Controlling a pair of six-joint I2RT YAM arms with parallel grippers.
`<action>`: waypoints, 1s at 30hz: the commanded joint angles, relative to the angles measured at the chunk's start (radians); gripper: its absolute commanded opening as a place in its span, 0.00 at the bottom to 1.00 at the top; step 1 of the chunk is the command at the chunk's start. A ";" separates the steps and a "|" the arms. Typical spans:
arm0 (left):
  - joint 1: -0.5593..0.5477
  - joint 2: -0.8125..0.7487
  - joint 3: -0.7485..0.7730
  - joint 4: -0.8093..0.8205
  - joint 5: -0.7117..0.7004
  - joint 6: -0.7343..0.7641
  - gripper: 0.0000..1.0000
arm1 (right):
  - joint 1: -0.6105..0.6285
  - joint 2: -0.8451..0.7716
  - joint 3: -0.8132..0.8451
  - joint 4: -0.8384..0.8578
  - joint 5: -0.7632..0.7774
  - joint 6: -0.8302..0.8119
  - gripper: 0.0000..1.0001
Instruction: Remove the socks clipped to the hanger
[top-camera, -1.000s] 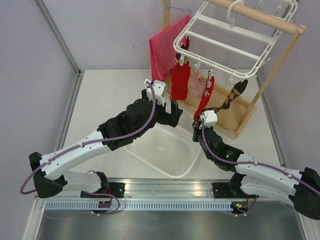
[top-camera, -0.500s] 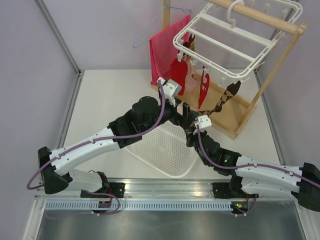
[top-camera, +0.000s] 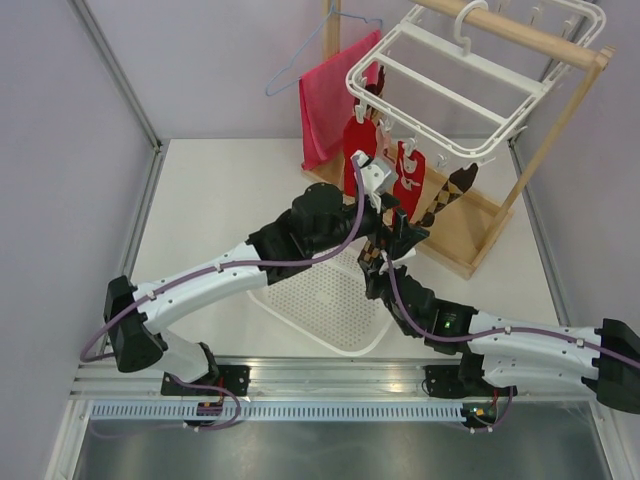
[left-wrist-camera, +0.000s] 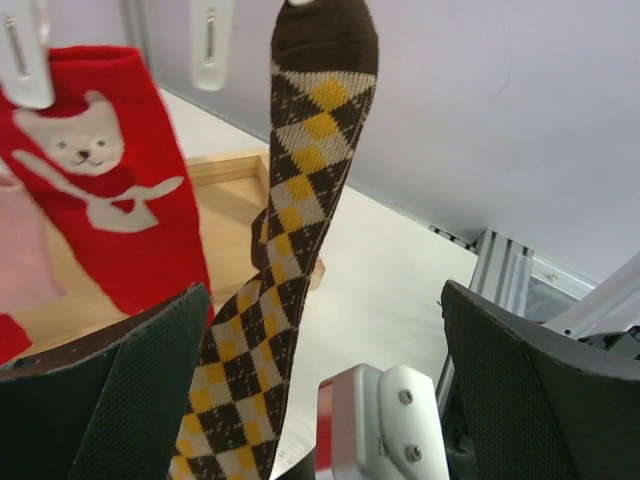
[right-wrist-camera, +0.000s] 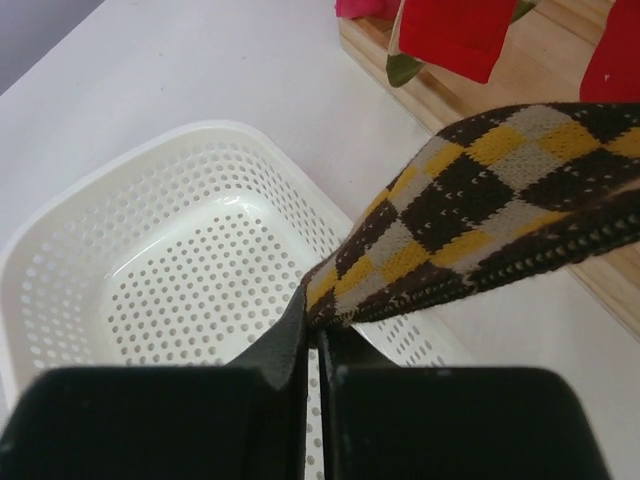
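The white hanger (top-camera: 440, 80) hangs from the wooden stand's top bar. A brown-orange argyle sock (top-camera: 447, 198) is clipped to it at its top end and stretches down-left. My right gripper (top-camera: 376, 262) is shut on the sock's lower end (right-wrist-camera: 480, 170), over the basket's edge. My left gripper (top-camera: 405, 232) is open, and the same sock (left-wrist-camera: 300, 200) hangs between its fingers (left-wrist-camera: 130, 400), close to the left one. Two red socks (top-camera: 357, 140) (top-camera: 408, 180) are clipped beside it; one has a bear print (left-wrist-camera: 110, 200). A pale pink sock (left-wrist-camera: 15, 250) shows at the left edge.
A white perforated basket (top-camera: 320, 300) lies on the table below the arms, also in the right wrist view (right-wrist-camera: 150, 250). The wooden stand's base (top-camera: 470, 235) sits behind the grippers. A red-pink towel (top-camera: 330, 95) and a thin wire hanger (top-camera: 300, 60) hang at the back.
My left arm has reached forward and right until its open fingers are around the argyle sock. My right gripper has drawn the sock's end left toward the basket. The hanger has swung and the socks shifted.
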 joint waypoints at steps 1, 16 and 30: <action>-0.002 0.035 0.057 0.046 0.065 0.042 1.00 | 0.016 0.008 0.049 0.036 0.019 0.000 0.01; -0.004 0.205 0.220 -0.038 0.039 0.052 1.00 | 0.049 -0.014 0.053 0.028 0.025 -0.011 0.01; -0.005 0.289 0.326 -0.141 -0.154 0.076 0.93 | 0.058 -0.012 0.057 0.036 0.013 -0.022 0.01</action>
